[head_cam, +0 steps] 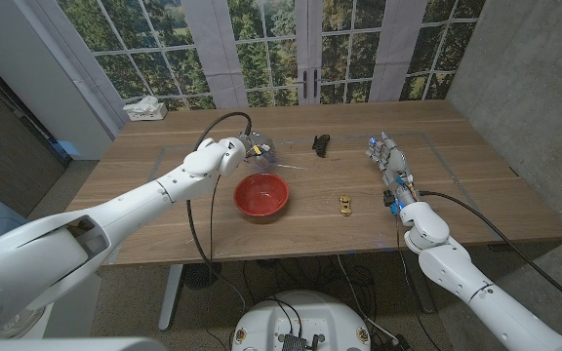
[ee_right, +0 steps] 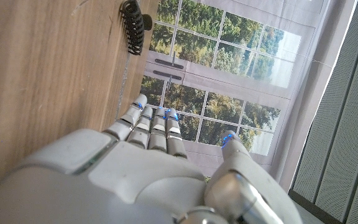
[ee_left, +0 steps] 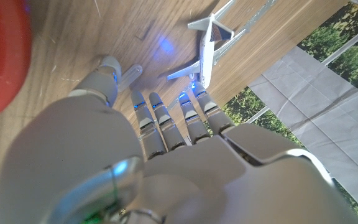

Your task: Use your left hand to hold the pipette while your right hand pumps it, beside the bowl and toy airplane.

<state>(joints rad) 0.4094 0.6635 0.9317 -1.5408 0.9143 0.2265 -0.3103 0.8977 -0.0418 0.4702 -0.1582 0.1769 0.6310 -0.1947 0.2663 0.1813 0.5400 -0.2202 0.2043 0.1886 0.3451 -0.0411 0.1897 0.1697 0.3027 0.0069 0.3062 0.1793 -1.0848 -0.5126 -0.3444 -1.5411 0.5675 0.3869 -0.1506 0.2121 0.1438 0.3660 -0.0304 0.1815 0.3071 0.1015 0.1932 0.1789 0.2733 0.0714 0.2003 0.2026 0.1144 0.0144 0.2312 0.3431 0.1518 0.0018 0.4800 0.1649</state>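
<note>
Head view, left hand: the left hand (head_cam: 245,148) is seen above the surface (head_cam: 197,205), just behind the red bowl (head_cam: 261,195), over the toy airplane (head_cam: 264,148); whether anything is held cannot be told from here.
Head view, right hand: the right hand (head_cam: 388,161) is seen on the right part of the surface, fingers extended and apart, nothing held, well apart from the bowl.
Head view, other things: a black comb-like clip (head_cam: 321,143) is seen behind the bowl, between the two hands; a small gold-coloured object (head_cam: 345,204) lies right of the bowl; a tissue box (head_cam: 145,109) stands at the far left corner.
Left wrist view, hand: the left hand (ee_left: 166,143) is shown with fingers (ee_left: 160,118) stretched toward the wood and close together, no object clamped.
Left wrist view, task things: a clear tube that may be the pipette (ee_left: 128,76) lies on the wood just beside the thumb; contact cannot be told. The white toy airplane (ee_left: 207,53) lies just past the fingertips; the red bowl (ee_left: 2,62) is seen at the edge.
Right wrist view: the right hand (ee_right: 160,168) is shown with fingers straight, thumb apart, gripping nothing; the black clip (ee_right: 134,25) lies on the wood beyond it.
</note>
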